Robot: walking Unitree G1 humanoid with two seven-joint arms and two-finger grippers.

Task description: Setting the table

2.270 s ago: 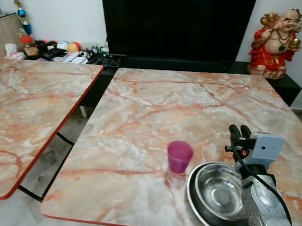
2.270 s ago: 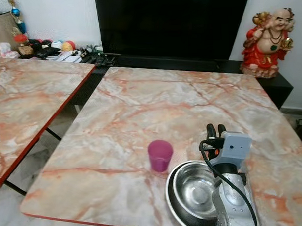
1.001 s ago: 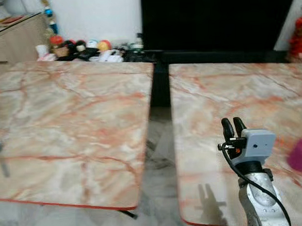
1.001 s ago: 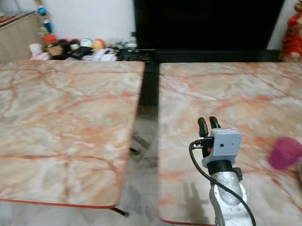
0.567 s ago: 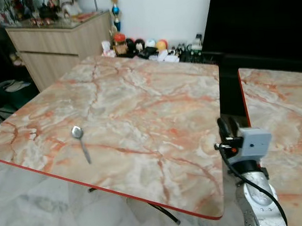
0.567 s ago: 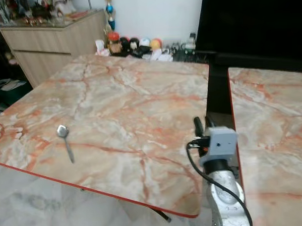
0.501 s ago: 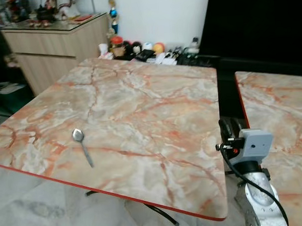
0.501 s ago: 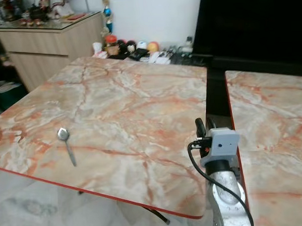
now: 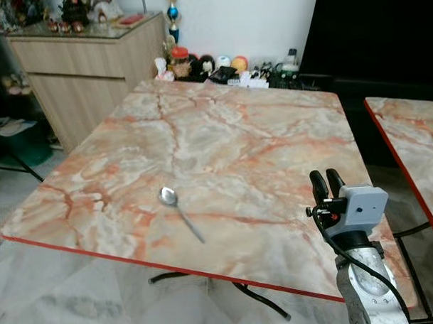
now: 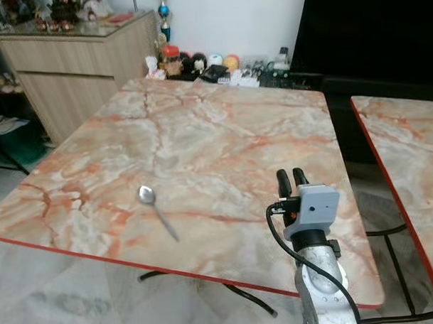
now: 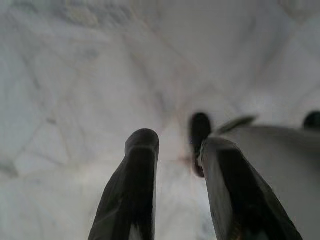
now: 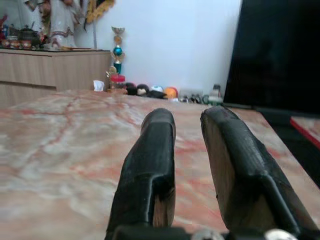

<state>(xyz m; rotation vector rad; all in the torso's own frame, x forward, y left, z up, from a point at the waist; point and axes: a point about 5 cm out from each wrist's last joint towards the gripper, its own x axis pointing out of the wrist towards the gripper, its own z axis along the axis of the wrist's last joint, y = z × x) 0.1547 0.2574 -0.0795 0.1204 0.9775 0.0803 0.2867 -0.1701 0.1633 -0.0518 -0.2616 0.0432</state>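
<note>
On the marble table (image 9: 258, 139) lies a spoon (image 9: 180, 213); the right pincer (image 9: 325, 181) hovers empty, slightly spread, the left pincer (image 11: 175, 145) likewise above floor.

A lived-in home, likely a living or dining room. Two folding tables with marble-patterned tops (image 9: 237, 154) and red edging, on thin black legs over a pale marble-look floor (image 9: 72, 302). A low wooden sideboard (image 9: 85, 67) crowded with figurines, small ornaments and clutter (image 9: 220, 66) lined along the white wall, and a large dark screen (image 9: 382, 28) beside them.
</note>
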